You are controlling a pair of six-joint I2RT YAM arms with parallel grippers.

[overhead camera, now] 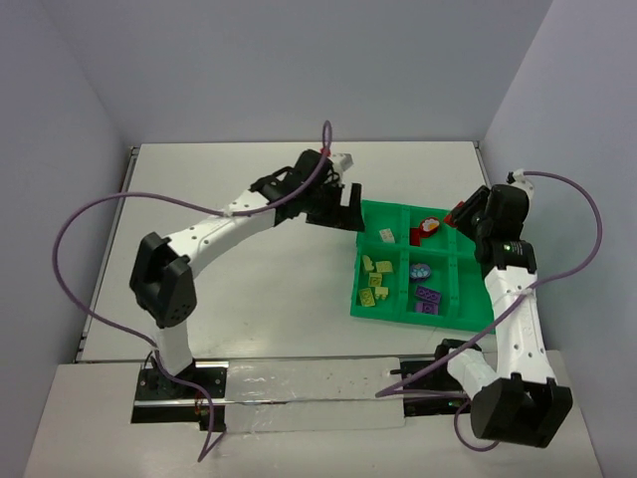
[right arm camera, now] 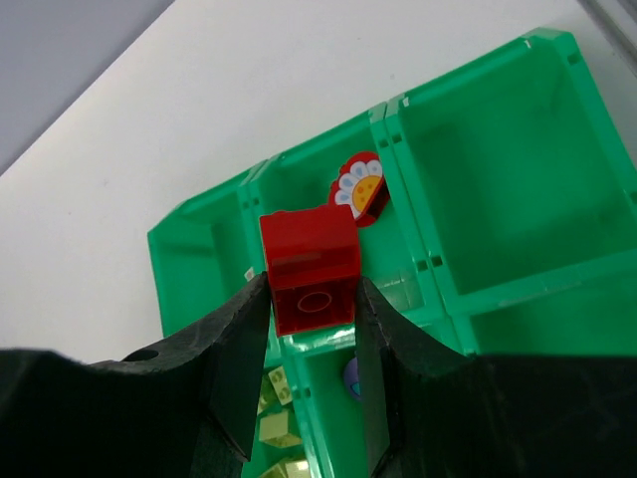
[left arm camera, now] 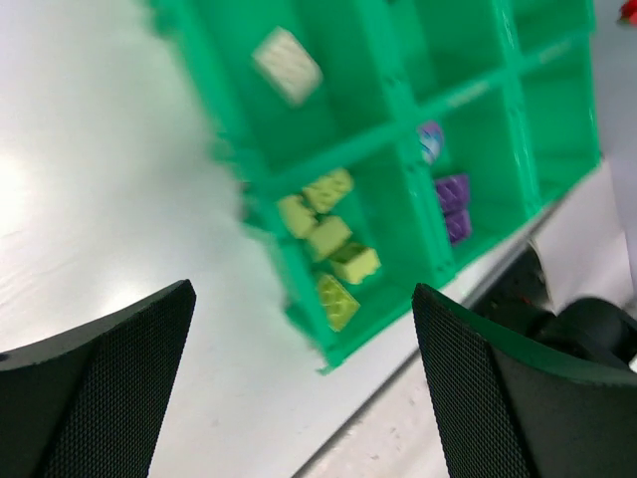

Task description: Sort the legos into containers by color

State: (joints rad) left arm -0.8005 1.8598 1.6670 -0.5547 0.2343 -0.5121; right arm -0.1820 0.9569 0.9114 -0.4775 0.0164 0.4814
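L gripper released, at tray far-left corner, R gripper grasping red lego above far edge

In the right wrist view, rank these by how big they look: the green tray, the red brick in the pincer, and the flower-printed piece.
1. green tray, by far.
2. red brick, nearest the camera.
3. flower-printed piece, farther off, so its true size against the brick is unsure.
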